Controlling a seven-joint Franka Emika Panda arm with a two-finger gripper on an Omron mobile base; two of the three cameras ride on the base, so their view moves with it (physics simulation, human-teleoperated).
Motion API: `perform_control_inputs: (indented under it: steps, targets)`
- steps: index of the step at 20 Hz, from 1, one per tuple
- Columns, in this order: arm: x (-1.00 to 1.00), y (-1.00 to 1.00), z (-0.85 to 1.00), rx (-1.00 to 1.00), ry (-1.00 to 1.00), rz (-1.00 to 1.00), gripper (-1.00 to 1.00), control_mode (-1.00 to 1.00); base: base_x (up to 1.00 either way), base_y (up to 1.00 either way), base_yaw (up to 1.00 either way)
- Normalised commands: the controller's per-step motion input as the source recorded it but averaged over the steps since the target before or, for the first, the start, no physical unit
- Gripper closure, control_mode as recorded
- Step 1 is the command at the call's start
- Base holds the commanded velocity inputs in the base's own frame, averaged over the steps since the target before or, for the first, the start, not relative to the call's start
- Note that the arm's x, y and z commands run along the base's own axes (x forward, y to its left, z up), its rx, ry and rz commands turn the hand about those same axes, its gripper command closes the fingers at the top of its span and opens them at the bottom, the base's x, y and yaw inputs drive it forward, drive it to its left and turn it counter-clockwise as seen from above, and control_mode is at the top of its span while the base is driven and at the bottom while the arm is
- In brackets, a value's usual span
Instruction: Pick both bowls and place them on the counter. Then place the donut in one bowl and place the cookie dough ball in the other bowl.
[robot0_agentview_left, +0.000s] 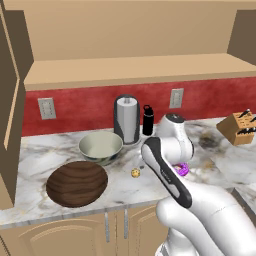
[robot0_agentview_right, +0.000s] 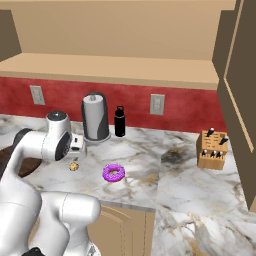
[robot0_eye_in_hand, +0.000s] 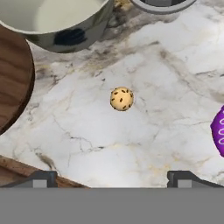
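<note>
The gripper (robot0_eye_in_hand: 112, 177) is standing wide open and holding nothing, hovering over the counter (robot0_eye_in_hand: 144, 140) with the cookie dough ball (robot0_eye_in_hand: 121, 98) lying at mid-frame. The donut (robot0_eye_in_hand: 218, 131) is peeking in at the right edge, the wooden bowl (robot0_eye_in_hand: 13, 83) at left, the ceramic bowl (robot0_eye_in_hand: 57, 22) at upper left.
</note>
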Motion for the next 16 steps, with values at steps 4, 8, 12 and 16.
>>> perform_control_inputs:
  steps: [4, 8, 12, 16]
  targets:
    - [0.25, 0.02, -0.32, -0.09, 0.02, 0.11, -1.0, -1.0, 0.0, 0.0, 0.0]
    - [0.33, 0.05, -0.3, -0.06, 0.0, 0.1, -1.0, -1.0, 0.0, 0.0, 0.0]
    - [0.3, 0.04, -0.23, -0.03, 0.0, 0.11, -1.0, -1.0, 0.0, 0.0, 0.0]
    - [0.31, 0.13, -0.23, -0.01, 0.0, 0.09, -1.0, -1.0, 0.0, 0.0, 0.0]
